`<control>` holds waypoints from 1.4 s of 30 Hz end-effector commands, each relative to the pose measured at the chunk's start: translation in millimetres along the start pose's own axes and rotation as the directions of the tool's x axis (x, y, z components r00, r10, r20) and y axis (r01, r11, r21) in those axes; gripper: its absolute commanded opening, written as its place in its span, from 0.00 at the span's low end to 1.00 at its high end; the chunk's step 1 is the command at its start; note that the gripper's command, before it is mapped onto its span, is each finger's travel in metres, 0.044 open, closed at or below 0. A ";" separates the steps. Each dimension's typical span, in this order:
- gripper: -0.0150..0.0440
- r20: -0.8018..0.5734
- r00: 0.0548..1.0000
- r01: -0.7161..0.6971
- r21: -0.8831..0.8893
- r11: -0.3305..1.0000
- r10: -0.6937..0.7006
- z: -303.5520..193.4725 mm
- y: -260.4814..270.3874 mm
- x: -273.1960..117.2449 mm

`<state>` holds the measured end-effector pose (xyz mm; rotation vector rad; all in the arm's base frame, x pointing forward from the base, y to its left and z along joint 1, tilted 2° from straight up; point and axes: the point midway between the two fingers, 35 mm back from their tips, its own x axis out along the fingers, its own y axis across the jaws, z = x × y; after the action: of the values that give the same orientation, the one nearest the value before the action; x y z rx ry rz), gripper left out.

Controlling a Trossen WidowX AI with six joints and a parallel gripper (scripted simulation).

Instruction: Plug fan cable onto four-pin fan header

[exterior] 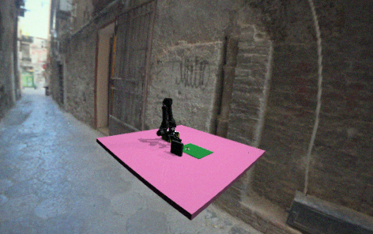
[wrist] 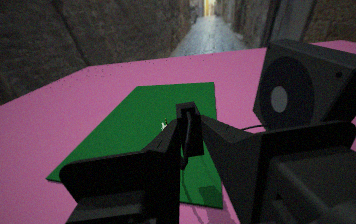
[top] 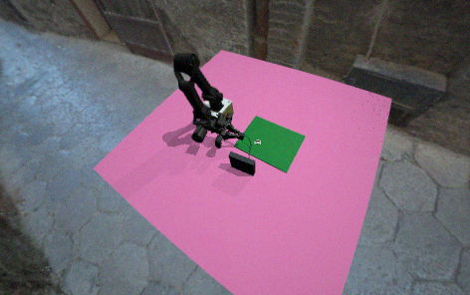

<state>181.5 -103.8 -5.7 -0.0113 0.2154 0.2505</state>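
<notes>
Gripper: the black, angular parallel-jaw gripper (top: 243, 136) (wrist: 188, 122) is closed on a small black rectangular plug (wrist: 192, 131), its tapered fingers pinching the block from both sides.
Plug: it sits up between the fingertips at the near part of the board, apart from the header, with dark wire hanging beside it.
Cable: a thin black cable (top: 250, 144) (wrist: 253, 127) arcs between the gripper and the fan in a loose curve.
Fan: a square, thick-sided black fan (top: 242, 163) (exterior: 176, 148) (wrist: 306, 85) stands on edge just beside the board, its face showing a round dark disc with a smooth grey centre.
Board: a flat, thin, matte green rectangular board (top: 277, 145) (exterior: 199, 151) (wrist: 125, 130) lies on the table.
Header: a tiny whitish fan header (top: 257, 143) (exterior: 187, 149) (wrist: 164, 125) stands on the green surface; it looks like the four-pin one, though from here I can't count the pins.
Arm: the glossy black jointed arm (top: 189, 82) (exterior: 167, 115) bends down toward the board.
Table: an even pink top (top: 299, 214) (exterior: 190, 182) (wrist: 30, 135) with a dark edge carries them all.
Surroundings: rough stone walls and worn paving.
</notes>
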 end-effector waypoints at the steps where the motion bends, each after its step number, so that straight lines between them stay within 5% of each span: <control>1: 0.25 0.000 1.000 0.000 0.003 1.000 0.000 -3.8 0.1 0.9; 42: 0.25 0.000 1.000 0.000 0.004 1.000 0.000 -38.7 0.6 8.2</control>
<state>180.9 -102.3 -42.2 -0.0024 0.2168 0.2503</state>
